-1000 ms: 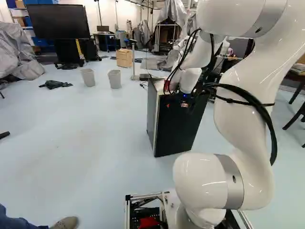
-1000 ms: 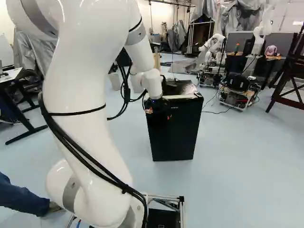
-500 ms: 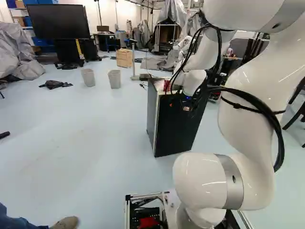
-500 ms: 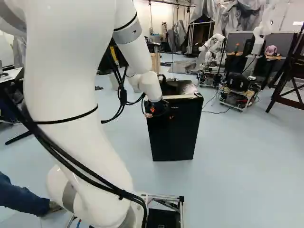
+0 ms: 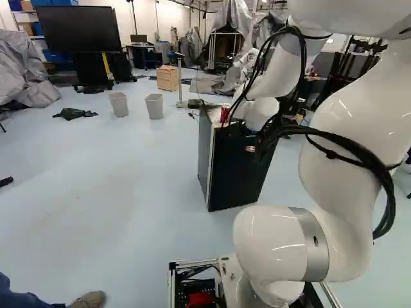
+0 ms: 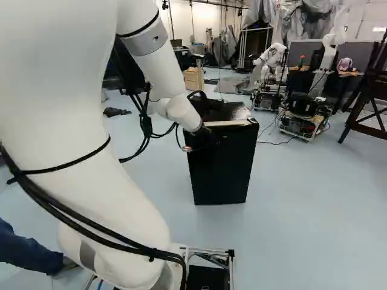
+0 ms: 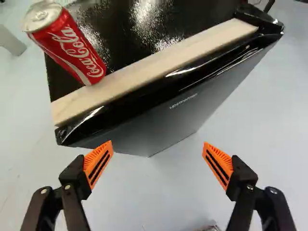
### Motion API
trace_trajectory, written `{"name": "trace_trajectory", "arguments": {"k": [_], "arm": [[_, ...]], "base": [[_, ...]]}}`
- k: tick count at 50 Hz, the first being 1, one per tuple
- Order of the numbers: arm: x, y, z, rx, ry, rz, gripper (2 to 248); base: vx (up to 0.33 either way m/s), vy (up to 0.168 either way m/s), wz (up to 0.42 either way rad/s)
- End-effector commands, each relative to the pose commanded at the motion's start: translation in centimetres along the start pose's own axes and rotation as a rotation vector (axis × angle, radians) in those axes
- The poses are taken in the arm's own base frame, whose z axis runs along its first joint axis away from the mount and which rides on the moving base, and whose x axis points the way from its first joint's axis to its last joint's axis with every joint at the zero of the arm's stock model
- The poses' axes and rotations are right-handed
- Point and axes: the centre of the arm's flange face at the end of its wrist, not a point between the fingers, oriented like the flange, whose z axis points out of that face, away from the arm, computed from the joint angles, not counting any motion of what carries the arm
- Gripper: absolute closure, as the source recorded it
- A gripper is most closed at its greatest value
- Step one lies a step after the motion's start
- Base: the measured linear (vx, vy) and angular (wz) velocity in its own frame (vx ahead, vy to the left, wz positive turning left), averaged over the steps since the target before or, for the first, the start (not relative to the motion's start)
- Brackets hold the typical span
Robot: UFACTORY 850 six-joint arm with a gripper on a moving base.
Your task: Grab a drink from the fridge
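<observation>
One white arm (image 6: 60,78) bulks largest, rising from its joint at the foot of the views, bending high, then sloping down so its wrist (image 6: 181,112) ends low, close to the fridge's upper front edge. Loops of black cable (image 6: 145,124) hang off it on the near side of the fridge.

The black fridge (image 6: 224,172) stands upright on the floor ahead, door shut and facing the base. Far beyond it, to its left, is a large dark screen (image 5: 80,29); another robot (image 6: 275,57) stands beyond it to the right. A wooden box (image 5: 167,78) sits behind it and leftward, and two grey bins (image 5: 119,104) (image 5: 155,106) stand nearer, also left of it.

A pale wooden strip (image 7: 154,62) runs along the fridge's top front edge, a low lip between the gripper (image 6: 208,138) and the can's base. In the wrist view the gripper (image 7: 157,147) is spread wide, orange pads (image 7: 98,163) well apart, nothing between them, short of the fridge.

The smallest thing, a red can (image 7: 72,45), stands on the fridge's top near its front left corner, by the strip. Its long axis is upright, silver lid upward.
</observation>
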Motion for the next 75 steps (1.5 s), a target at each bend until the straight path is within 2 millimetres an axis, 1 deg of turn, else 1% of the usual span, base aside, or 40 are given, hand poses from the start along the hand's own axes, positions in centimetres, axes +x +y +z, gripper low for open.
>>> {"name": "trace_trajectory", "arguments": {"k": [16,27,34,52,75], "arm": [[0.5,-2.2,-0.9,0.041,0.162,-0.04,3],[1.3,-3.9,-1.1,0.077,0.275,-0.074,3],[1.9,-4.7,-1.2,0.098,0.348,-0.097,3],[2.4,-5.3,-0.6,0.135,0.501,-0.146,3],[2.4,-5.9,0.0,0.197,0.69,-0.201,3]], "base": [[0.0,0.0,0.0],[0.0,0.0,0.0],[0.0,0.0,0.0],[0.0,0.0,0.0],[0.0,0.0,0.0]]}}
